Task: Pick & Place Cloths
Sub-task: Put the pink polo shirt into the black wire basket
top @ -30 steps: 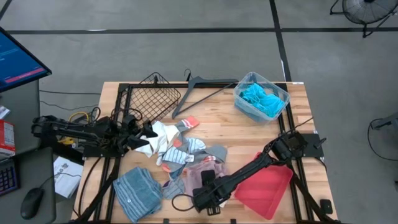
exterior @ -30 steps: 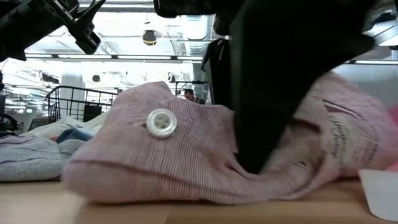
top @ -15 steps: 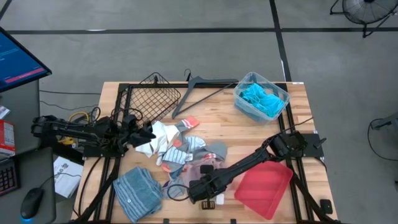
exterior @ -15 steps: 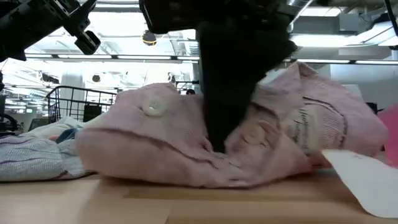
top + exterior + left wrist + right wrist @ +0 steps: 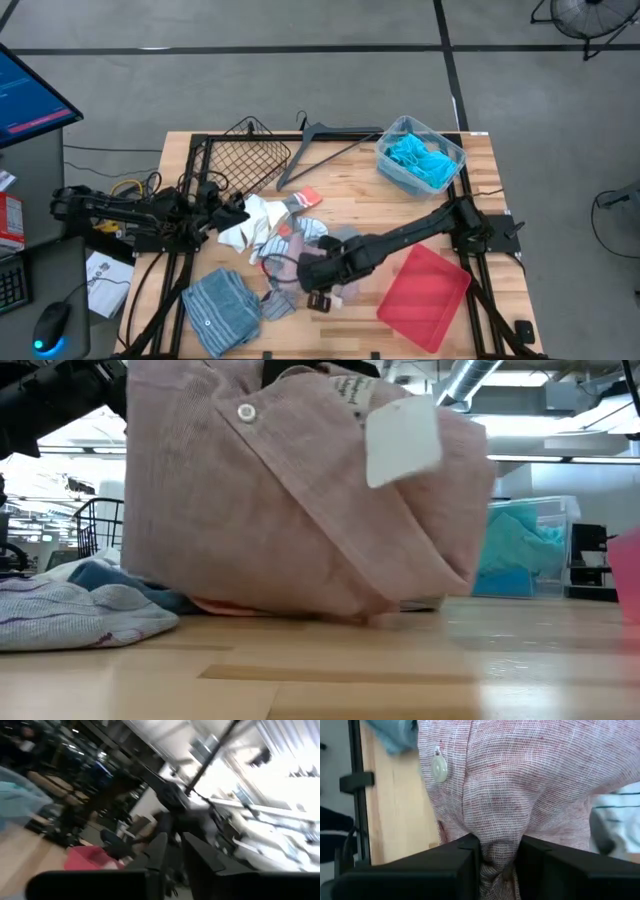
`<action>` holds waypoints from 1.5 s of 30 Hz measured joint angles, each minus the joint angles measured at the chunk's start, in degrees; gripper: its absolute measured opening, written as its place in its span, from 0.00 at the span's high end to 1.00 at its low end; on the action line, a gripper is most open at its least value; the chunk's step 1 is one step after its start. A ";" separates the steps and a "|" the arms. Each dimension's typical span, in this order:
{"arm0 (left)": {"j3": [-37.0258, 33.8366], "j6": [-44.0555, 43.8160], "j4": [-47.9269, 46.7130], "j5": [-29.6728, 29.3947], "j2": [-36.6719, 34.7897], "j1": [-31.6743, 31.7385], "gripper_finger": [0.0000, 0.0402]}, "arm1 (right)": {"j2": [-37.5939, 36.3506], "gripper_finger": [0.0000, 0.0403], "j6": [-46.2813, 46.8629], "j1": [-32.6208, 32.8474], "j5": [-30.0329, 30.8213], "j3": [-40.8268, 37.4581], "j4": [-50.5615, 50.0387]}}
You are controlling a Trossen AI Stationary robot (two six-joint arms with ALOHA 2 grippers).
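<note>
Several cloths lie scattered across the middle of my tabletop [image 5: 400, 215]: a white one [image 5: 252, 222] near my left arm, a few striped and orange-trimmed socks [image 5: 300, 200] beside it, and a blue-grey striped garment [image 5: 222, 310] at the near left corner. At the far side a tipped wire basket [image 5: 248, 155] rests next to a dark clothes hanger [image 5: 325, 140], and a clear bin [image 5: 420, 155] of turquoise cloths stands at the far right. A flat red tray [image 5: 425, 297] lies just on the near side of my right arm, near the front edge.

My right gripper [image 5: 318, 272] sits over the middle of the pile, jaws clenched on the pink checked shirt [image 5: 530, 780]; the fabric is pinched into a tight fold between my two dark fingers [image 5: 455, 865] (a pale button [image 5: 439, 768] shows just above the pinch). From table height the shirt [image 5: 290, 500] hangs as a tall bunch with a white tag [image 5: 402, 442] dangling, its lowest folds touching the wood or just over it, I cannot tell which, and it blocks most of what lies behind.

My left gripper [image 5: 238, 212] waits at the left edge, close to the white cloth; its jaws are nearly closed and empty.
</note>
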 joint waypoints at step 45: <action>16.70 52.24 -30.70 -6.63 13.24 -8.90 0.18 | -5.63 0.83 0.99 -16.15 -15.26 0.63 2.76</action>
